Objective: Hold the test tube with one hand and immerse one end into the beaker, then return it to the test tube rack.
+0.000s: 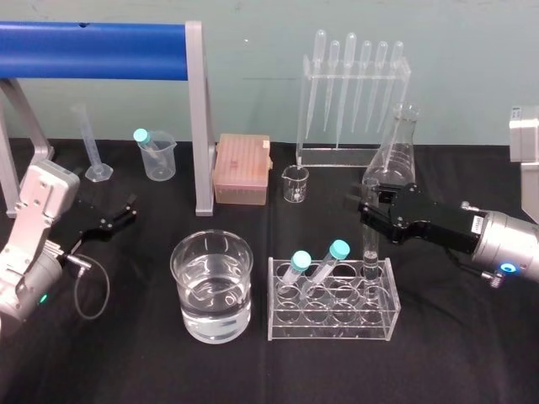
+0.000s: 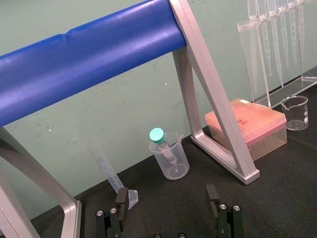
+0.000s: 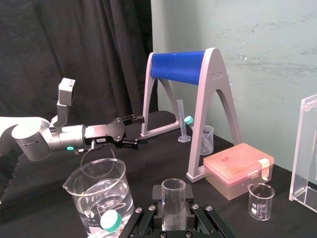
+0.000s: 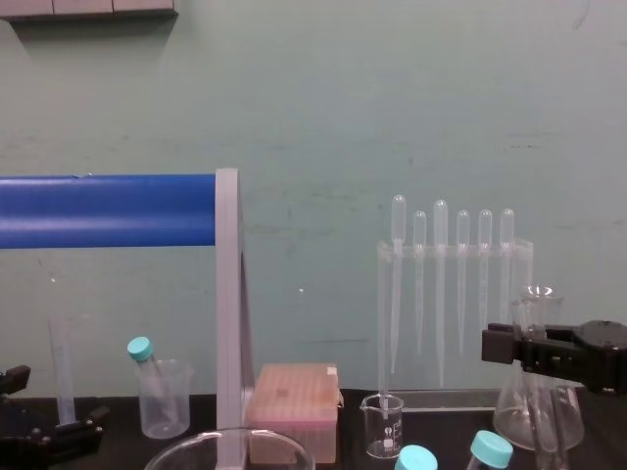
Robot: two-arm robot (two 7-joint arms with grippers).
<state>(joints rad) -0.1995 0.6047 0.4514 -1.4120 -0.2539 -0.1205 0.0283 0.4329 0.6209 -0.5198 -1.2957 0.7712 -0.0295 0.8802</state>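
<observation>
**Right gripper releasing test tube at the rack**

Far left: left gripper [image 1: 129,210] is hovering low over the black table [image 1: 472,353]. Its fingers are spread wide and gripping nothing.

Moving right, near the front: beaker [image 1: 211,286] is sitting upright and holding clear liquid to about halfway.

Behind the beaker, toward the wall: pink box [image 1: 242,168] is lying beside the grey leg of the blue roller stand [image 1: 198,118].

Just right of the beaker: rack [image 1: 333,324] is standing close beside it, with a thin gap showing between them. Two teal-capped tubes [image 1: 296,263] are leaning in the rack's left holes.

At the rack's far right back corner: test tube [image 1: 370,244] is standing upright with its lower end down inside a hole. Cannot tell if its bottom is touching the rack's base.

From the right: right gripper [image 1: 371,200] is reaching in above the rack. Its fingers are loosening around the test tube's upper part, and the open rim is poking out above them.

Behind the right gripper: flask [image 1: 396,147] is standing by the pipette stand [image 1: 349,101].
</observation>
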